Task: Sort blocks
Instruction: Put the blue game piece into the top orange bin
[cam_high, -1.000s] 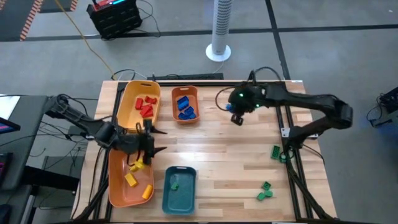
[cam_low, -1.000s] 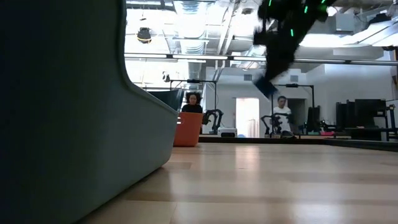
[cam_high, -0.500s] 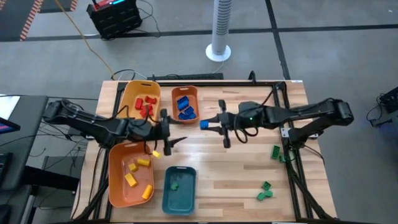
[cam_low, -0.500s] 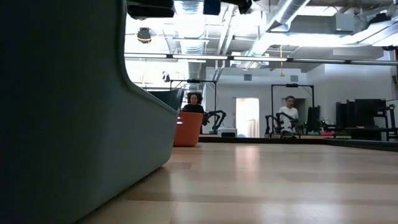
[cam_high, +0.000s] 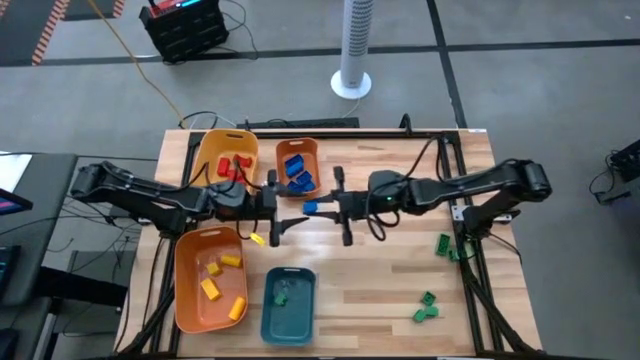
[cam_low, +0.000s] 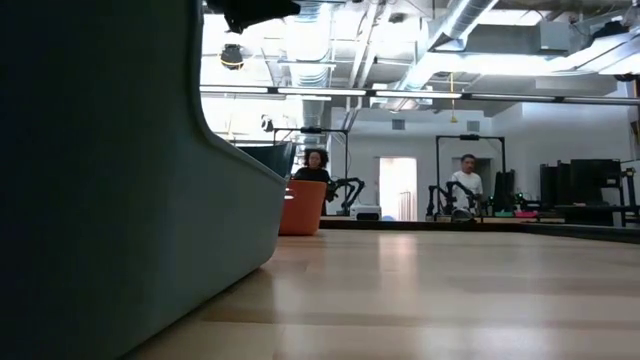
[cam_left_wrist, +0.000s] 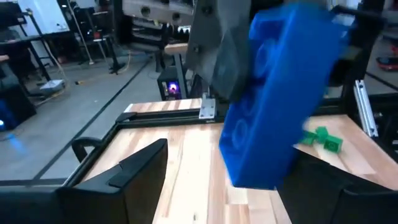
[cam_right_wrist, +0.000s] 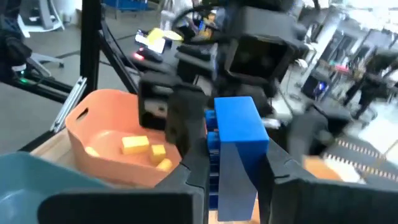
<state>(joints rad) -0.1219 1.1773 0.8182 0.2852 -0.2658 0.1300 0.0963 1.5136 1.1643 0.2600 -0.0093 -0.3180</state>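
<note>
A table (cam_high: 400, 270) of pale wooden planks, smooth with a light sheen, carries moulded plastic trays: a yellow tray (cam_high: 225, 152), two orange trays (cam_high: 299, 150) (cam_high: 190, 300) and a teal tray (cam_high: 288, 322), all smooth and slightly matt. The blue block (cam_right_wrist: 239, 134) pinched in the right claw (cam_high: 312, 208) is hard glossy plastic with raised studs; green blocks (cam_high: 427, 306) and yellow blocks (cam_high: 230, 261) share that bright plastic look. Both arms wear dark matt casings, the left claw (cam_high: 270, 210) included. Black metal rails (cam_high: 470, 240) frame the table. The floor (cam_high: 520, 90) beyond is grey and dull.
</note>
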